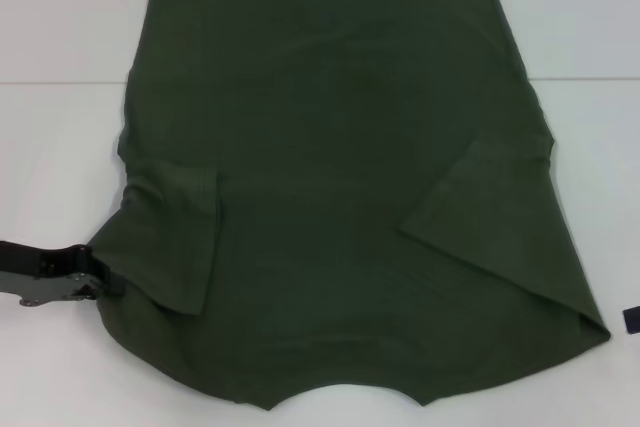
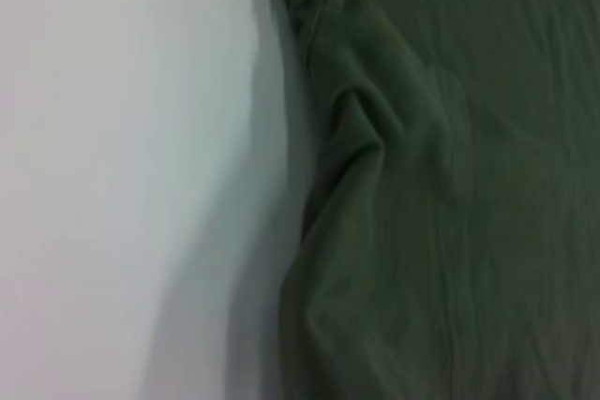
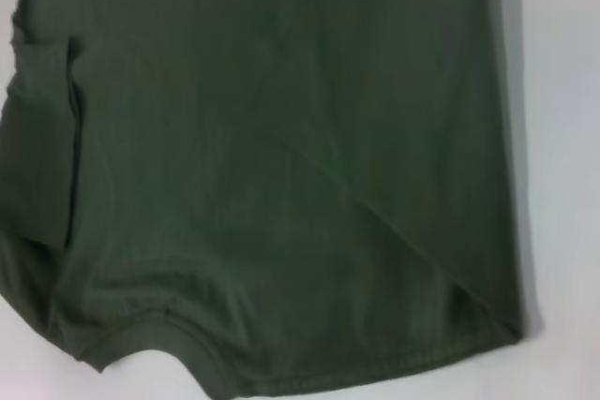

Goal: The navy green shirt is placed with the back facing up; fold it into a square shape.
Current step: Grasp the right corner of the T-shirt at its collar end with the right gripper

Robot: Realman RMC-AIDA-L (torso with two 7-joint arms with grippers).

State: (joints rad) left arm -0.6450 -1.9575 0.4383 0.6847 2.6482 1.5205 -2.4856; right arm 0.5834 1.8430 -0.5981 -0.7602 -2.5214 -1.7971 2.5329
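Fabric fills most of the head view: the navy green shirt [image 1: 340,187] lies flat on the white table [image 1: 60,17], neckline toward the robot and just inside the picture's near edge, hem at the far side. Both sleeves are folded inward over the body, 1 on each side.

At the far left, the left gripper [image 1: 95,282] reaches in from the picture's edge, its arm mostly cut off. Its black tip touches the shirt's left edge just below the folded left sleeve [image 1: 175,232], and the cloth bunches into wrinkles there. Its tip is buried against the fabric, with the claw clamped on the cloth. The left wrist view shows only the rumpled shirt edge [image 2: 356,166] beside bare table [image 2: 112,175], with no fingers visible.

On the right, the folded right sleeve [image 1: 490,217] lies smooth. Only a small dark sliver shows at the right edge of the head view, too little to identify. The right wrist view shows the shirt's [image 3: 281,166] collar end and table [image 3: 562,138].
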